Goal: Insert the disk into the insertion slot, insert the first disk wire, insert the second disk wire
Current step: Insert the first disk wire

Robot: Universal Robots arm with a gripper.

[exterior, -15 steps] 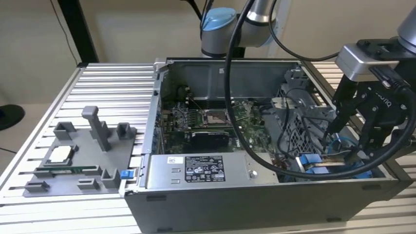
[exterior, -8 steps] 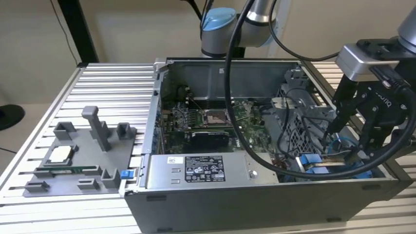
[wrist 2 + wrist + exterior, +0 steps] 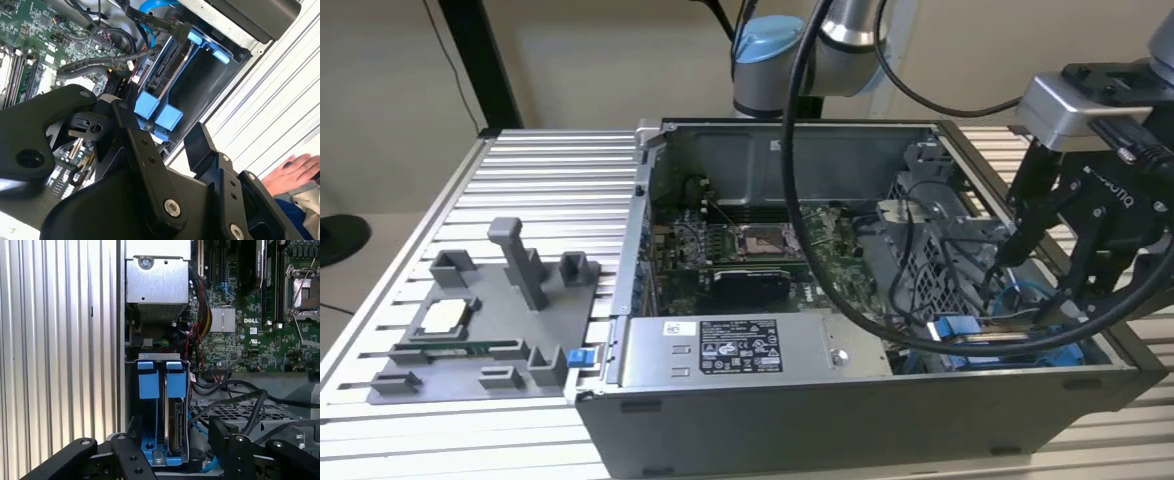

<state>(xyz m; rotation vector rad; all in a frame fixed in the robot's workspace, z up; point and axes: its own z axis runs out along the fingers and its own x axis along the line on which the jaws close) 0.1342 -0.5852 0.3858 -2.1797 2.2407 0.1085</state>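
Gripper (image 3: 1034, 288): hovered just above the insertion slot (image 3: 148, 382), jaws spread wide, empty.
Disk (image 3: 175, 427): stood edge-on inside the insertion slot.

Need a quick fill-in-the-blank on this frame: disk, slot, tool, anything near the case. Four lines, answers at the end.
1. The insertion slot has latch tabs coloured ____.
2. The disk stands on edge ____ that slot.
3. The tool is ____ and grips nothing.
4. In the second wrist view, a person's ____ shows by the slatted table.

Missing words: blue; inside; open; hand.
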